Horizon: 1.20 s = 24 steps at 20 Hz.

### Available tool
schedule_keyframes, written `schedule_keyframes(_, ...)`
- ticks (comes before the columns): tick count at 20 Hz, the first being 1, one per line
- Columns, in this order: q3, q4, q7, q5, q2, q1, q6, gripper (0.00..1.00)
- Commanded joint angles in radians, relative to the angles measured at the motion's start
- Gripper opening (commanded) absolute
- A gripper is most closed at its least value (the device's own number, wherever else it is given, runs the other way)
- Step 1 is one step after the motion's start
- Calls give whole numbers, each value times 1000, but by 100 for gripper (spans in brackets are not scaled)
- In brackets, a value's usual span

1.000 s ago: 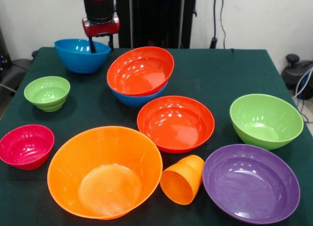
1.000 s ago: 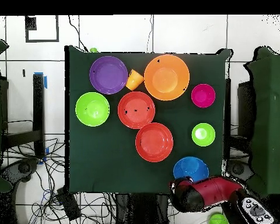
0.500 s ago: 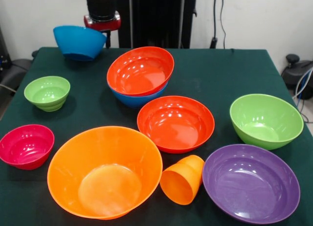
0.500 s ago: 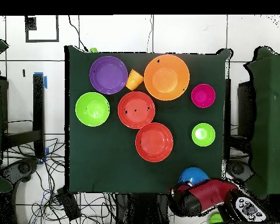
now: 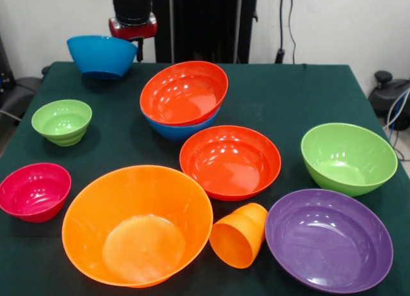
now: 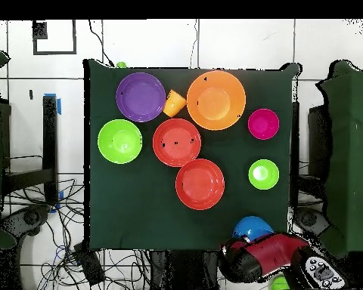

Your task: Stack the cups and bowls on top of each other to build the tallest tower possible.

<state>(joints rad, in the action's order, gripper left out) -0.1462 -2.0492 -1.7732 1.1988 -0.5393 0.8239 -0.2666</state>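
Observation:
My gripper [image 5: 133,46] is shut on the rim of a blue bowl [image 5: 101,55] and holds it tilted, still resting on the table's far left corner. In the overhead view this bowl [image 6: 252,226] shows at the table's bottom edge beside the red arm [image 6: 264,255]. A red-orange bowl [image 5: 184,91] sits nested in a second blue bowl [image 5: 179,131], a low tower. Another red-orange bowl [image 5: 230,160], the large orange bowl [image 5: 137,222] and the orange cup [image 5: 239,234], lying on its side, stand nearer the front.
A large purple bowl [image 5: 328,238] and a large green bowl [image 5: 348,156] stand at the right. A small green bowl [image 5: 61,121] and a small magenta bowl [image 5: 34,190] stand at the left. The dark green table [image 5: 288,91] ends behind the gripper.
The blue bowl has tipped in my gripper but still rests on the table, shifted slightly toward the robot's side. The other bowls and the cup have not moved.

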Motion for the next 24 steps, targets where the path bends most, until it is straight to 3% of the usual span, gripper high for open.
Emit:
schedule_keyframes(1, -132, -8, 122, -96, -86, -24, -110, 0)
schedule_keyframes(5, -153, -26, 241, -216, -185, -57, -297, 0)
schedule_keyframes(9, -172, -25, 283, -280, -237, -83, -409, 0)
schedule_keyframes(17, -222, 6, 351, -334, -274, -116, -639, 0)
schedule_keyframes(24, -253, 1, 322, -322, -304, -142, -707, 0)
